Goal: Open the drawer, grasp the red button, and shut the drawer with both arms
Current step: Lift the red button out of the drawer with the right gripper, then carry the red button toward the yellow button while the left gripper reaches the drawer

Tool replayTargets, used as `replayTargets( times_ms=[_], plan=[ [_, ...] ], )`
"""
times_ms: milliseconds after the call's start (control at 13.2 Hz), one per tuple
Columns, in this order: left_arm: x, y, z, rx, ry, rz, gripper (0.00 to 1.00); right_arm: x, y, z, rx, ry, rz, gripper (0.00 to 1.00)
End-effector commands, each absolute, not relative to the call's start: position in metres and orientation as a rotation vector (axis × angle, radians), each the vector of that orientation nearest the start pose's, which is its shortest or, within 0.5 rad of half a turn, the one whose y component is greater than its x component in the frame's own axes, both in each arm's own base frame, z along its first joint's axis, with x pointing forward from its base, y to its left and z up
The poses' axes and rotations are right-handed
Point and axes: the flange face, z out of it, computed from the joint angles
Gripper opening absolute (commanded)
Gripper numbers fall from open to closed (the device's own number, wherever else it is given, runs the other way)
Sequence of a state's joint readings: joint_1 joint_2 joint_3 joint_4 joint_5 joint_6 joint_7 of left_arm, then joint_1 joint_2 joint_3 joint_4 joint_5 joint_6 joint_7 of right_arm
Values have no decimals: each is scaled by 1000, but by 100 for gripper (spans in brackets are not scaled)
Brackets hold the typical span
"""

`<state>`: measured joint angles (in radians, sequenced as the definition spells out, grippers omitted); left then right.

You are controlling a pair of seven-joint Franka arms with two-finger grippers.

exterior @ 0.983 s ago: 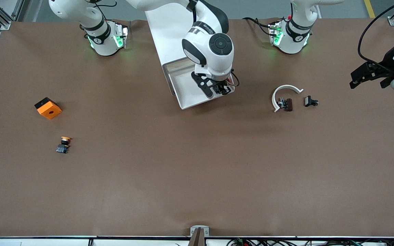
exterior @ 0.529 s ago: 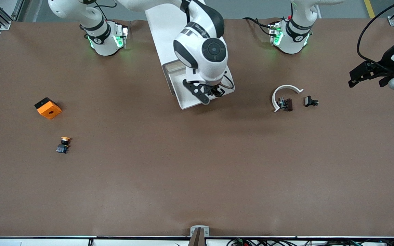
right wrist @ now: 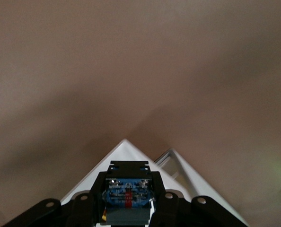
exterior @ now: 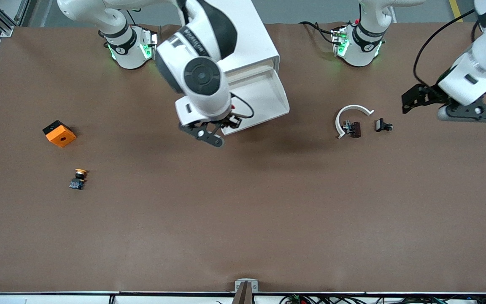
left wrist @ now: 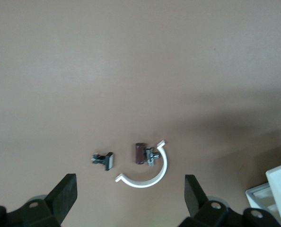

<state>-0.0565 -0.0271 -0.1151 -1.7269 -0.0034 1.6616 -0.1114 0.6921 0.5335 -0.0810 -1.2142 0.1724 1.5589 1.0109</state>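
I see one button [right wrist: 127, 201] clamped in my right tool [exterior: 222, 124], over the corner of the one pulled-out drawer [exterior: 264, 95]; before, that tool was down in the drawer. My left tool [left wrist: 131, 201] gapes wide, holding nothing, above two small clips [exterior: 352, 128] and one white arc [exterior: 350, 110]; it has swung closer to them.

1. The front view looks down from high across the desk [exterior: 243, 219], facing both arm bases.
2. The left wrist view looks down past its hand [left wrist: 131, 201] at the white arc [left wrist: 147, 172], also seen in the front view [exterior: 350, 112].
3. The right wrist view looks down close over the cabinet [right wrist: 131, 153].
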Motion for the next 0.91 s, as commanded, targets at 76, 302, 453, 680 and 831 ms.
replayTargets(
  times_ms=[76,302,453,680,831],
  plan=[
    [561,-158,523,-3118,-8,101,100,576,336,467,-3145,487,355,0],
    [571,-193,488,-3129,-68,103,100,605,241,458,-3154,363,375,0],
    [578,-213,467,-3145,-121,84,100,622,186,447,-3167,268,354,0],
    [581,-258,434,-3148,-292,41,100,638,116,409,-3165,156,282,0],
    [579,-271,424,-3143,-330,30,100,642,80,378,-3175,95,204,0]
  ],
)
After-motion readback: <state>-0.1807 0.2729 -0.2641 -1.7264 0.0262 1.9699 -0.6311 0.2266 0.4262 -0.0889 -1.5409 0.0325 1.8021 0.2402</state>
